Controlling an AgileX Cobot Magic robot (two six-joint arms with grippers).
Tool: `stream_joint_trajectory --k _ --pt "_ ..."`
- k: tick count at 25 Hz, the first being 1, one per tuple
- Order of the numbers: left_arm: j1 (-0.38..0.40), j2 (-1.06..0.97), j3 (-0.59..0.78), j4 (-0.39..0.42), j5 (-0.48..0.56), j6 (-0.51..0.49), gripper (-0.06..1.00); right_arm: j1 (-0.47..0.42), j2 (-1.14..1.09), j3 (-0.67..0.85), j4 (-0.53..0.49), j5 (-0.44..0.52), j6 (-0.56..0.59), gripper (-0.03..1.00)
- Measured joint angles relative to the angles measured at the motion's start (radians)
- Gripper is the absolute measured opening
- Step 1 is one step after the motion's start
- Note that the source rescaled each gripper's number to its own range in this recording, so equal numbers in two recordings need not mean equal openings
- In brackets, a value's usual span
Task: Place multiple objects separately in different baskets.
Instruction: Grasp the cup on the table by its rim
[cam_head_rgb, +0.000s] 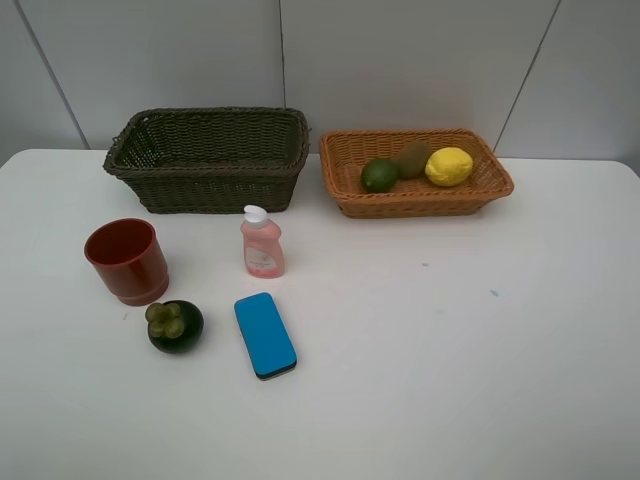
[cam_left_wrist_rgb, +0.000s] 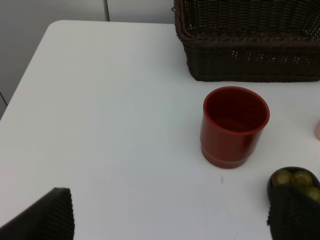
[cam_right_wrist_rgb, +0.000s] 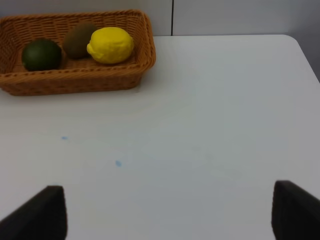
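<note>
On the white table stand a red cup, a pink bottle, a dark mangosteen and a flat blue block. Behind them is the dark basket, with nothing showing inside. The orange basket holds a lime, a kiwi and a lemon. The exterior view shows neither gripper. My left gripper is open above the table, short of the cup and the mangosteen. My right gripper is open over bare table, well away from the orange basket.
A grey panelled wall runs behind both baskets. The table's rounded corners and side edges show in both wrist views. Two small blue specks mark the tabletop on the right side.
</note>
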Motion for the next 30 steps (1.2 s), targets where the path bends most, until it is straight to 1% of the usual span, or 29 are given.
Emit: stream_joint_trajectory --k 10,13,16,22,25,28,30 --pt "0.000 0.000 0.000 0.004 0.000 0.000 1.00 0.000 0.000 0.000 0.000 0.000 0.000 0.87" --pt "0.000 0.045 -0.026 -0.007 0.000 0.000 1.00 0.000 0.000 0.000 0.000 0.000 0.000 0.87" --pt "0.000 0.165 -0.104 -0.017 0.008 0.000 1.00 0.000 0.000 0.000 0.000 0.000 0.000 0.87" --pt "0.000 0.479 -0.341 -0.033 0.008 0.000 1.00 0.000 0.000 0.000 0.000 0.000 0.000 0.87" --pt "0.000 0.629 -0.431 -0.046 0.008 0.000 1.00 0.000 0.000 0.000 0.000 0.000 0.000 0.87" --pt "0.000 0.769 -0.480 -0.049 0.008 0.000 1.00 0.000 0.000 0.000 0.000 0.000 0.000 0.87" --pt "0.000 0.856 -0.489 -0.049 0.008 0.000 1.00 0.000 0.000 0.000 0.000 0.000 0.000 0.87"
